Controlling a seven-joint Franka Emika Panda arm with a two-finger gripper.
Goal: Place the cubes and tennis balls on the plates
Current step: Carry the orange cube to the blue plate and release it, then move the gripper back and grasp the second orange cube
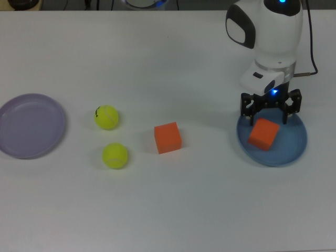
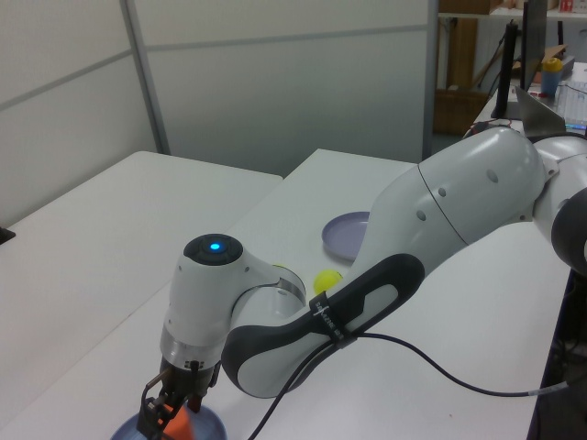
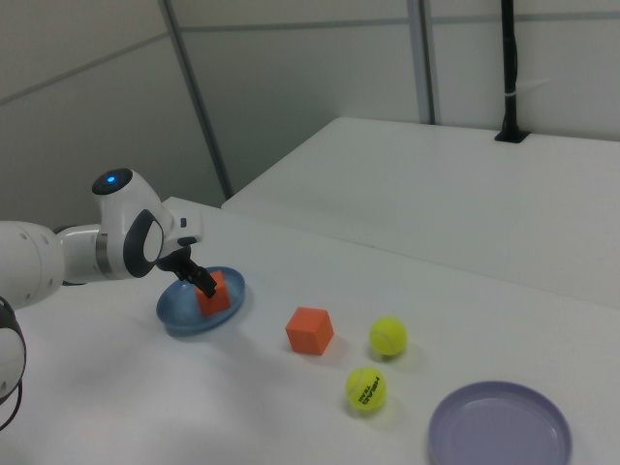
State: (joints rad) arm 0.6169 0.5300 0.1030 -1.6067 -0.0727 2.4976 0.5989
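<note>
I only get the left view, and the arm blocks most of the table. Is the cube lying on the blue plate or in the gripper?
Observer: On the plate. The top view shows the cube lying tilted on the blue plate, with the gripper open above it.
Operator: Where is the other cube?
Observer: The second cube sits on the table, to the top view's left of the blue plate.
Operator: I see one ball. Is there another?
Observer: Yes. The marked ball and the plain ball lie on the table between the second cube and the purple plate.
</note>
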